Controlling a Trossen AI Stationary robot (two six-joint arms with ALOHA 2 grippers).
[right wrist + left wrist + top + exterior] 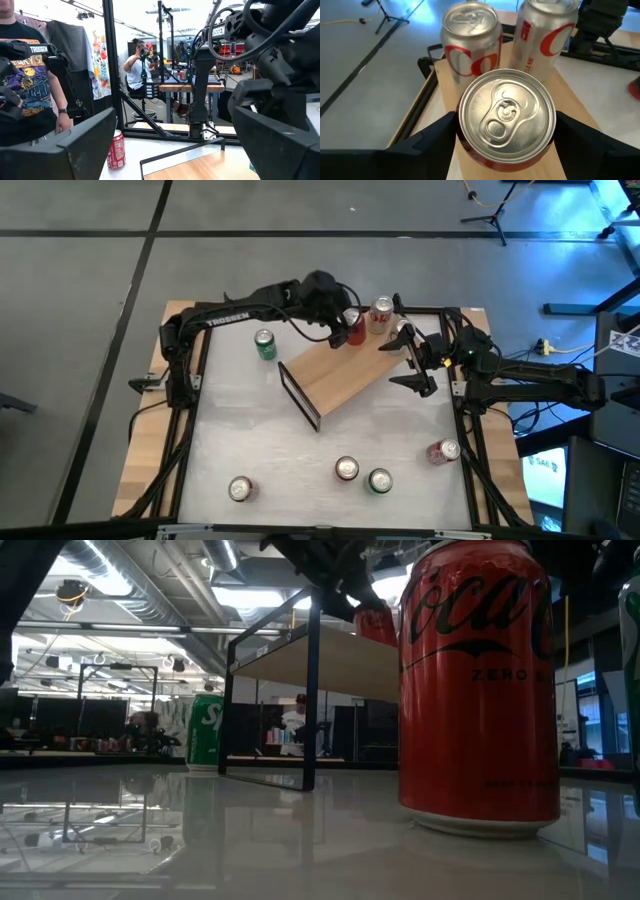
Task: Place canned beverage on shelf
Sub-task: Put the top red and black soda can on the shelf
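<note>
Filling the left wrist view, a red can (506,120) is sitting clamped in the left gripper (506,145) over the shelf (345,370), beside two silver cans (382,310), while the right gripper (420,365) is waiting open nearby.

Tripod (490,218) on floor; seated person (136,70) behind table.

A shiny, smooth metal lid tops the red can (506,120) at the frame's centre, over the matt light-wood shelf (345,375) and the glossy white tabletop (300,840).
</note>
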